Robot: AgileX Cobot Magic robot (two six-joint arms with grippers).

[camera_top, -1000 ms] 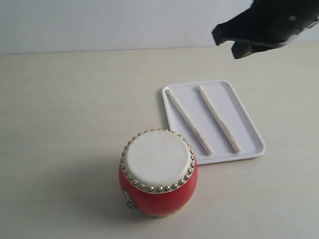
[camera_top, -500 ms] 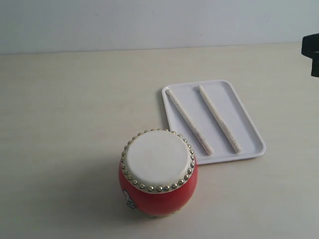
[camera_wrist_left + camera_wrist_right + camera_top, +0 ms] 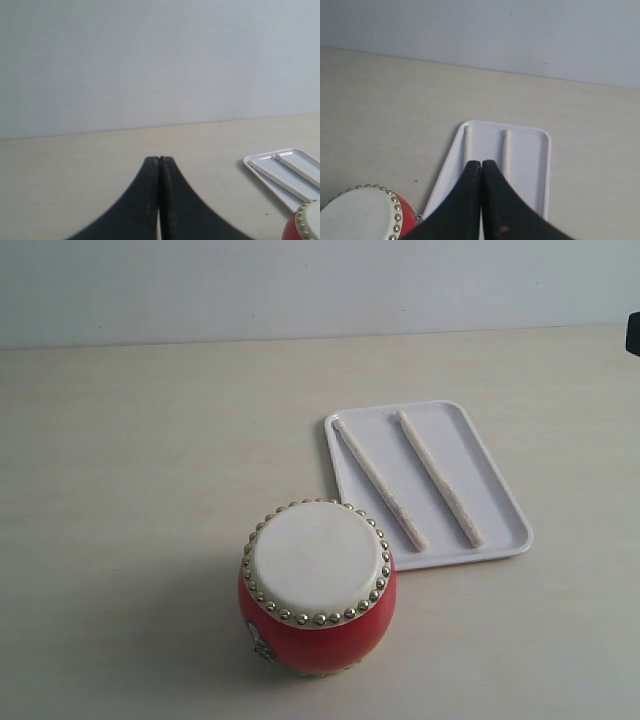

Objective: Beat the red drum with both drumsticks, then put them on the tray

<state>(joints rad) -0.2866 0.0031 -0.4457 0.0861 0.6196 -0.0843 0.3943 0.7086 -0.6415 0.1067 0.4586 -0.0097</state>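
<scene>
The red drum [image 3: 318,587] stands upright near the table's front, cream skin up. Both pale drumsticks [image 3: 379,483] [image 3: 439,478] lie side by side on the white tray [image 3: 502,498], right of and behind the drum. My right gripper [image 3: 481,162] is shut and empty, held high above the tray [image 3: 536,160] with the two drumsticks [image 3: 467,145] [image 3: 506,150] and the drum [image 3: 362,214] below it; only a dark sliver of that arm [image 3: 633,333] shows in the exterior view. My left gripper [image 3: 160,158] is shut and empty, off to the left, with the tray [image 3: 260,165] and the drum [image 3: 306,225] at that view's edge.
The pale tabletop [image 3: 150,460] stretches left of the drum and tray. A plain light wall [image 3: 300,285] rises behind the table's back edge.
The right arm has pulled back to the right and almost left the exterior view. Drum, tray and sticks have not moved.
</scene>
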